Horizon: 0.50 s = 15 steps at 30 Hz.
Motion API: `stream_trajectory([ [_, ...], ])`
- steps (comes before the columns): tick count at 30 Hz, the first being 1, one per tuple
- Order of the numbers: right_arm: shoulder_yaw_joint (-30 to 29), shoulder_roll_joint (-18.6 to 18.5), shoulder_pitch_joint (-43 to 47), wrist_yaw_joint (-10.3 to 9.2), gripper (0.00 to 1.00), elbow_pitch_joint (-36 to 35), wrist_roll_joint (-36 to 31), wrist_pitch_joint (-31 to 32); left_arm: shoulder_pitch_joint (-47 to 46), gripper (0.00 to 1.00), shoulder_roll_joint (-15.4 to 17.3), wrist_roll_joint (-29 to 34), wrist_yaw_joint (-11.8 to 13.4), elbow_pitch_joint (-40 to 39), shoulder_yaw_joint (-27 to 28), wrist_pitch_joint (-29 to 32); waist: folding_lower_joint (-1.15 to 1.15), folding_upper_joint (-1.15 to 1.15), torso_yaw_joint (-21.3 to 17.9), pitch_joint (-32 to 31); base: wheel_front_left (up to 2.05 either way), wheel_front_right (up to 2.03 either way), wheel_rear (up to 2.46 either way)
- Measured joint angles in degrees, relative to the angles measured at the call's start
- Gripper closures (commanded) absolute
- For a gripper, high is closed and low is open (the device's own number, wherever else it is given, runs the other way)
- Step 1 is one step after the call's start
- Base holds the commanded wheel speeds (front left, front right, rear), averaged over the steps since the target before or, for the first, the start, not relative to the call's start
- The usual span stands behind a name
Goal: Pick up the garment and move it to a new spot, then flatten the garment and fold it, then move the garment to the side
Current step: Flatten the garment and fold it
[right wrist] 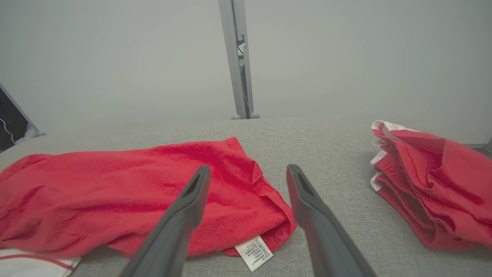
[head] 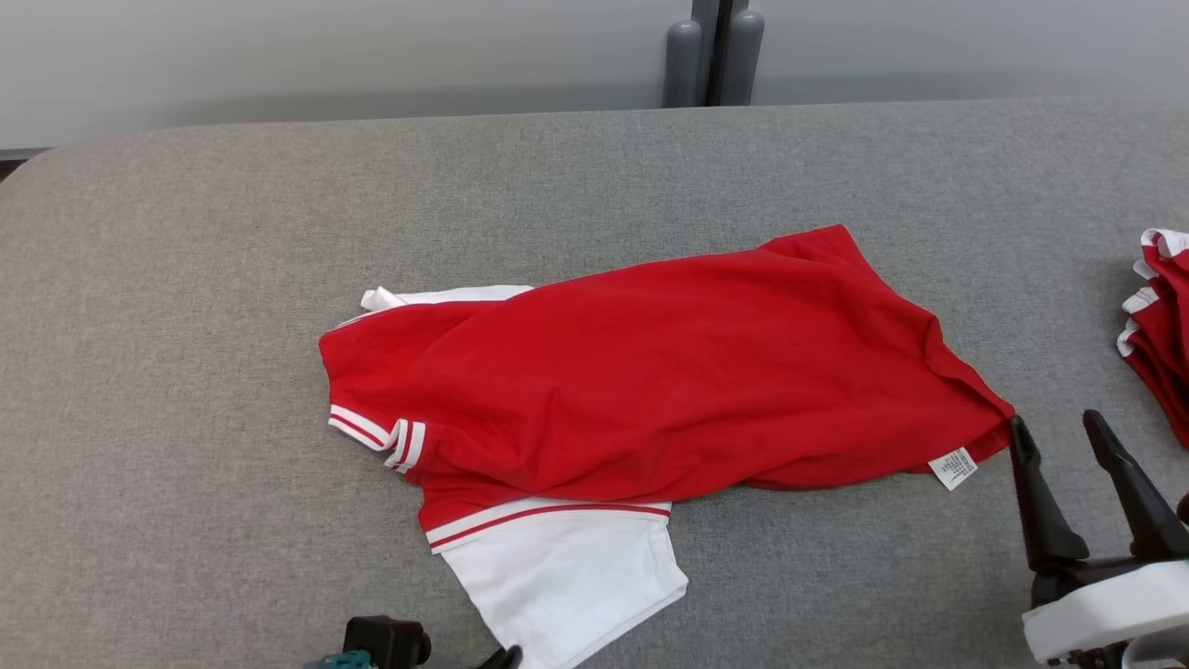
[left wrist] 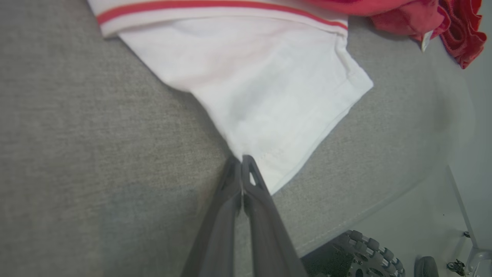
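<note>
Left gripper [left wrist: 242, 159] is pinched shut on the white hem corner of the rumpled red-and-white cloth shirt [head: 669, 372]; the rest spreads out ahead of it. Right gripper [head: 1054, 423] gapes wide, red hem just to its left.

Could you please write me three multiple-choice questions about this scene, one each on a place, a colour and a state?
1. Where on the table does the pile of clothes lie?
A. left edge
B. right edge
C. far middle

2. What colour is the shirt's near sleeve?
A. white
B. blue
C. black

3. How is the left gripper?
A. wide open
B. shut on the sleeve's corner
C. gripping the pile

Answers:
1 B: the pile sits at the right side of the head view.
2 A: the sleeve nearest the robot is plain white.
3 B: its fingers meet on the sleeve's corner.
</note>
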Motion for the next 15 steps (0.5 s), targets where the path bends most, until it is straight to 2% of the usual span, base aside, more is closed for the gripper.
stream_trajectory([
  [3,-1.05,-0.01,-0.01,0.0,0.0,1.64,0.55,-0.19,-0.19,1.0,0.15,0.04,0.0,-0.1,0.2,-0.35,0.0,0.0,0.05,0.13,0.0,0.0,0.0],
  [8,-3.08,-0.42,-0.18,-0.01,0.0,8.49,2.11,-0.62,-1.46,1.0,0.81,0.49,0.55,-1.1,1.56,-1.74,0.0,0.0,0.31,0.64,0.0,0.0,0.0],
  [15,-1.88,-1.9,-5.09,-0.01,0.0,18.68,4.85,-2.32,-3.35,1.0,1.65,0.92,0.74,-1.89,2.09,-2.24,0.0,0.0,0.37,2.54,0.0,0.0,0.0],
])
